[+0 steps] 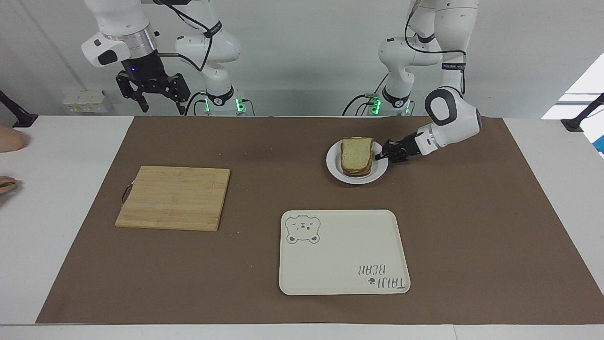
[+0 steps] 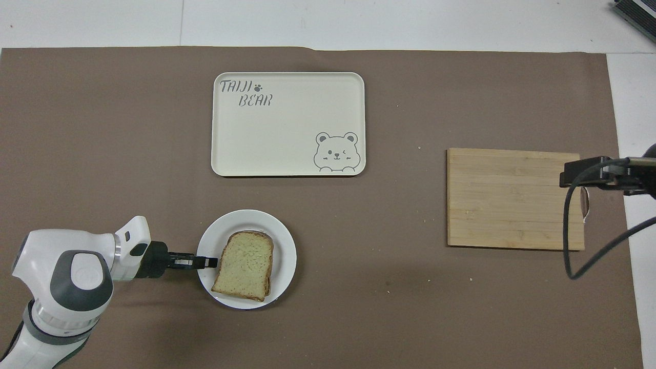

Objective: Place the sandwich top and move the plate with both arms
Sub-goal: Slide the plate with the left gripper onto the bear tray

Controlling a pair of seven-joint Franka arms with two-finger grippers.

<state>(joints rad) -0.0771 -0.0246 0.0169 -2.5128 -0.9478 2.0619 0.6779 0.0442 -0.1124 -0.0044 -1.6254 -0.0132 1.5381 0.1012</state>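
1. Sandwich top (image 1: 355, 150) is lying on a stacked sandwich on the plate (image 1: 334, 166), near the robots.
2. Left gripper (image 1: 380, 156) is pinching the plate's rim, fingers clamped on it; rigid, slippery, likely tipping under soft bread.
3. Right gripper (image 1: 158, 106) is hanging open, waiting.
4. Tray (image 1: 344, 252) is lying farthest out.

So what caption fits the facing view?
Left gripper grips the plate bearing the sandwich top; right gripper waits raised.

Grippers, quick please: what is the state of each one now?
Left gripper: shut on the plate rim, sandwich top on it.
Right gripper: open, holding nothing, raised near the robots.
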